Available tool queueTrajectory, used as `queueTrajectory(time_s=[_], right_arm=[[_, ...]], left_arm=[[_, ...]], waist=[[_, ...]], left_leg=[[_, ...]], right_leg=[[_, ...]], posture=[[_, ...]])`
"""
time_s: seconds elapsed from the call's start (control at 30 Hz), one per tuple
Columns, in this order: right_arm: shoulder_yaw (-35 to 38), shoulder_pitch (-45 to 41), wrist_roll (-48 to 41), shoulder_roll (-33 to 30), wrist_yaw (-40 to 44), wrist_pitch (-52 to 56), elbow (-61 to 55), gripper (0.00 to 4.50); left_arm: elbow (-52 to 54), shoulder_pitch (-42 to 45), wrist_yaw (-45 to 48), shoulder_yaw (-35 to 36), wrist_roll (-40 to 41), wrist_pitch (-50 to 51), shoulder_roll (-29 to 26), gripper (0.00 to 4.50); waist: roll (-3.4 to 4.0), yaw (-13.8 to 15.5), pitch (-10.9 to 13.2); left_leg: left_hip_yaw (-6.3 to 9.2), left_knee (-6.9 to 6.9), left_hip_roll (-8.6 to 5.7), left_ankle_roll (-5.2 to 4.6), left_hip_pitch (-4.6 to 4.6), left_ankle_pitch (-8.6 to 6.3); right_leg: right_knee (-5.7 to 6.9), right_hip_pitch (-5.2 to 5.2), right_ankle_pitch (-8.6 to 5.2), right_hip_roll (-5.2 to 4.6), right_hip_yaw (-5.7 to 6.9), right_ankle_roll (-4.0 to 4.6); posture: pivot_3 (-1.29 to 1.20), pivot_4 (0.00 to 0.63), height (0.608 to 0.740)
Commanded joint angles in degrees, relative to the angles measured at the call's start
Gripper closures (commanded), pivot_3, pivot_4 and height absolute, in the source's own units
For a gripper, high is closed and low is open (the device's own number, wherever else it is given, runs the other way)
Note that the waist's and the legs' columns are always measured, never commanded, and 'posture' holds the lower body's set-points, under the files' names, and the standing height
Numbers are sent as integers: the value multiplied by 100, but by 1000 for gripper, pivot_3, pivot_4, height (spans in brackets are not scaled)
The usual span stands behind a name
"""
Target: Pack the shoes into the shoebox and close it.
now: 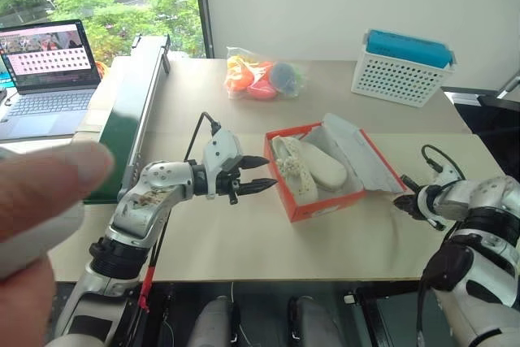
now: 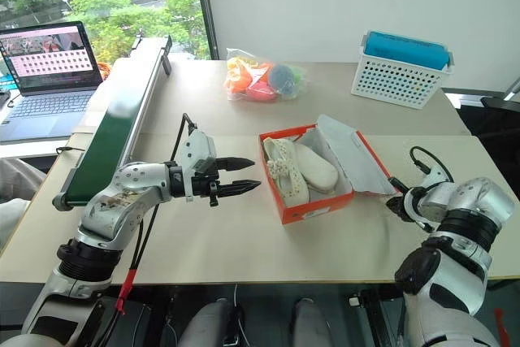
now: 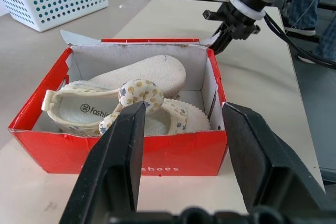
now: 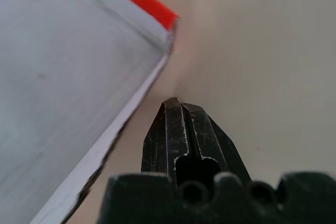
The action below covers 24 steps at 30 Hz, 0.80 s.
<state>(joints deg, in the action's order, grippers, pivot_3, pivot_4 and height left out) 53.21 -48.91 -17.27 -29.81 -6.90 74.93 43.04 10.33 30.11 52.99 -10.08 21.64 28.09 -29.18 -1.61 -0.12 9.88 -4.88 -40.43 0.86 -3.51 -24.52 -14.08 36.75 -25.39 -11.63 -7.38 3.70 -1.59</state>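
Observation:
The red-orange shoebox (image 1: pixel 321 203) stands open mid-table, its lid (image 1: pixel 357 152) leaning back to the right. Both cream shoes lie inside: one shoe (image 1: pixel 292 170) upright, the other shoe (image 1: pixel 327 166) showing its sole. My left gripper (image 1: pixel 270 174) hovers open and empty just left of the box, pointing at it; the left wrist view looks between its fingers (image 3: pixel 128 145) into the box. My right gripper (image 1: pixel 404 201) is shut and empty, low over the table by the lid's outer corner. In the right wrist view its fingertips (image 4: pixel 176 109) sit beside the lid's edge (image 4: pixel 131 103).
A white perforated basket (image 1: pixel 400 71) with a blue top stands at the back right. A clear bag of orange and blue toys (image 1: pixel 264 77) lies behind the box. A long green-sided board (image 1: pixel 130 111) and a laptop (image 1: pixel 49 71) are at left. A person's hand (image 1: pixel 41 193) shows close at left.

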Motion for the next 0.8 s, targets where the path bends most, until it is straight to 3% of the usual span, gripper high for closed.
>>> queueTrajectory(time_s=[0.03, 0.27, 0.43, 0.6, 0.8], right_arm=[[585, -226, -365, 12, -502, -599, 627, 4424], [1173, -370, -1187, 125, -901, -1903, 1419, 4424], [1539, -424, -1991, 500, -919, -2623, 1243, 4424], [1606, -411, -2732, 1016, -906, -2925, 428, 4424], [1009, -404, -3955, 1890, -77, -2949, -2055, 4424]], left_arm=[[110, 118, -36, 122, 26, -14, 4, 2060], [56, 166, -38, 120, -25, -53, -8, 2060], [36, 216, -11, 124, -34, -63, -29, 2060], [22, 230, 32, 122, -59, -79, -58, 2060], [53, 236, 76, 136, -76, -36, -89, 2060]], waist=[[0, -56, 0], [-9, -161, -5], [-9, -255, -5], [-3, -233, -1], [19, -201, 12]], left_leg=[[-2, 0, 0, -1, 11, -1], [-1, 0, 4, -5, 33, -3], [-2, 2, 4, -5, 31, -4], [-3, 11, 5, -3, 26, -2], [-1, 10, 5, -4, 20, -3]], right_leg=[[-2, 9, 0, 0, -2, -1], [-8, 35, 1, 0, -5, -5], [-9, 32, 2, 1, -9, -6], [-4, 20, 2, 2, -12, -6], [1, 13, 2, -1, -11, -7]], posture=[[0, 150, 699], [0, 150, 699], [0, 150, 699], [0, 150, 699], [0, 150, 699]])
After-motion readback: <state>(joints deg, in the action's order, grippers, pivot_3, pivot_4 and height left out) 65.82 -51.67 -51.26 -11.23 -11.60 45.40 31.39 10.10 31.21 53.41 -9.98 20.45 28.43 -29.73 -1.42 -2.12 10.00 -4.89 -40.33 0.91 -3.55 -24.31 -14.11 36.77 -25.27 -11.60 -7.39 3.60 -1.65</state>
